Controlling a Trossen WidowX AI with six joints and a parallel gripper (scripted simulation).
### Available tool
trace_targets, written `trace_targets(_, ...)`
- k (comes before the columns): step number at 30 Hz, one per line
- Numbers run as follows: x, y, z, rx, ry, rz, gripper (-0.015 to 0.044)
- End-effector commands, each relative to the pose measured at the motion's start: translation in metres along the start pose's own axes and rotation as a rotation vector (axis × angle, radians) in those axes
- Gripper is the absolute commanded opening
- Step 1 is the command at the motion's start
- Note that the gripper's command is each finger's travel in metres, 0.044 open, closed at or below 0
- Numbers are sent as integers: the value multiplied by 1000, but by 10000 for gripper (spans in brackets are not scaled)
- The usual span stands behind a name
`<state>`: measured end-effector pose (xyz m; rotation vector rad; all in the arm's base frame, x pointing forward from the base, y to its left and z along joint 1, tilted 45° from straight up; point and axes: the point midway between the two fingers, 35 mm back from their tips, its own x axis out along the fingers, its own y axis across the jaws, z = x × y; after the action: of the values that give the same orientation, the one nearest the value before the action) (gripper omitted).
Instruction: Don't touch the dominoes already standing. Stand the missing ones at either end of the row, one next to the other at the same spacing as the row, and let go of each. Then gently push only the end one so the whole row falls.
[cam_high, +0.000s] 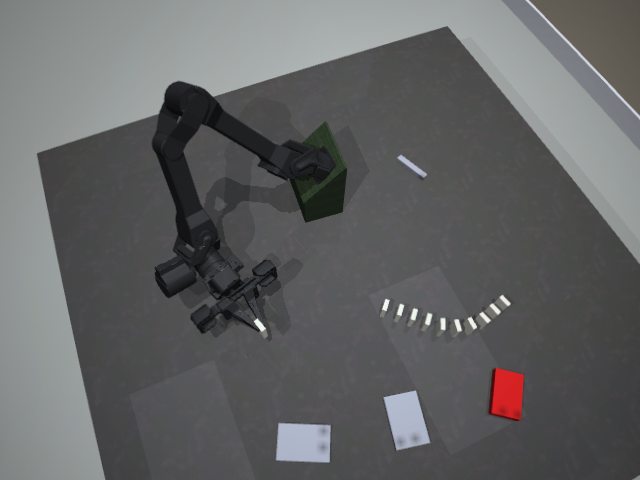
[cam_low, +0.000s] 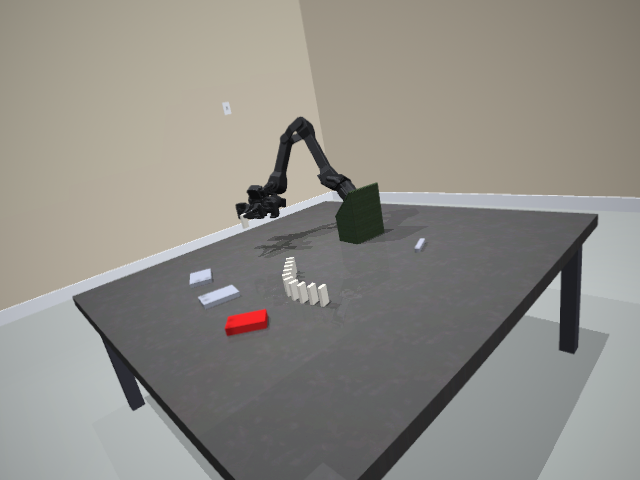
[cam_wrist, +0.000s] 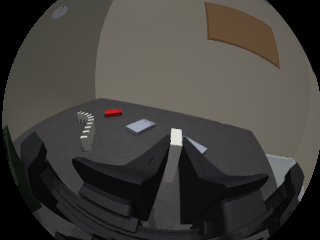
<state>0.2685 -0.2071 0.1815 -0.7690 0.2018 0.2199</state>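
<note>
My gripper (cam_high: 257, 322) (cam_low: 245, 215) (cam_wrist: 175, 139) is shut on a white domino (cam_high: 261, 329) (cam_low: 245, 222) (cam_wrist: 172, 162). It holds it high above the table, left of the row in the top view. The domino hangs below the fingertips, close to upright with a slight tilt. Several white dominoes (cam_high: 428, 320) (cam_low: 312, 293) (cam_wrist: 85, 143) stand in a curved row, apart from the gripper. Their near end in the wrist view is the left end in the top view. No loose domino shows on the table.
A green slanted block (cam_high: 324, 195) (cam_low: 361, 214) stands beneath the arm's base. A red box (cam_high: 507, 393) (cam_low: 246, 322) (cam_wrist: 113, 113) and two pale boxes (cam_high: 303, 442) (cam_high: 406, 420) lie below the row in the top view. A small pale bar (cam_high: 412, 166) (cam_low: 419, 244) lies right of the block.
</note>
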Motion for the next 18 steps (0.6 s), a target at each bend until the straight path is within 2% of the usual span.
trace_targets(1,-1,2,0,-6,-5,1,26)
trace_targets(12,0,2,-1,-5,-4,1,26)
trace_targets(18,2,-1,-19,1,-1,4,26)
